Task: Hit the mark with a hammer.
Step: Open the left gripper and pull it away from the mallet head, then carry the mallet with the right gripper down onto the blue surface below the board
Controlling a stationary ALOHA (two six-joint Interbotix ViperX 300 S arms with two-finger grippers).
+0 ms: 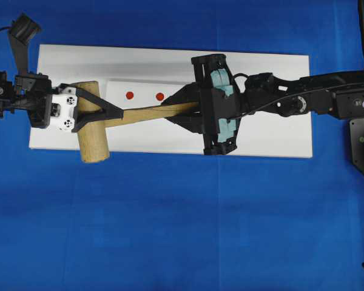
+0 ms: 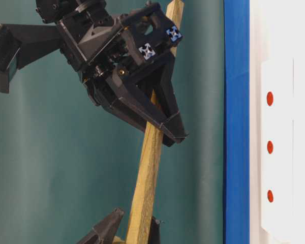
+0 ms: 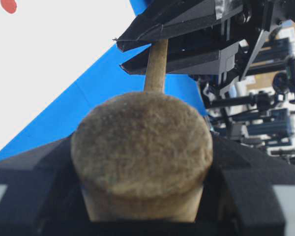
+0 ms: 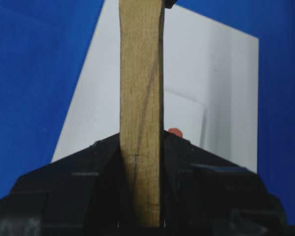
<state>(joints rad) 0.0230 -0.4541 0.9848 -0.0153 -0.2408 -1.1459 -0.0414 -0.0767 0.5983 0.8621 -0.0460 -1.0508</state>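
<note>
- One hammer (image 1: pixel 109 124): a light wooden mallet with a thick cylindrical head and a long, straight, squared handle. In the overhead view the head lies across the left end of the white board (image 1: pixel 273 79), its lower end reaching past the board's near edge over the blue cloth (image 1: pixel 170 224).
- The handle runs from the head to the right, rising a little toward the board's middle. In the left wrist view the head's round end face is rough and brownish.
- Two grippers. The left gripper (image 1: pixel 112 112) straddles the hammer where the handle meets the head, a finger on each side; its jaws stand part way apart and clamp the hammer.
- The right gripper (image 1: pixel 179 109) is clamped on the handle's far end; in the right wrist view its fingers press flat against both sides of the wood.
- Three red dots in a row on a raised white strip (image 2: pixel 277 76), counted in the table-level view. Which one is the mark I cannot tell there.
- In the overhead view only two dots show (image 1: pixel 129 95) (image 1: pixel 160 96), just above the handle; the right gripper covers the rest of the strip.
</note>
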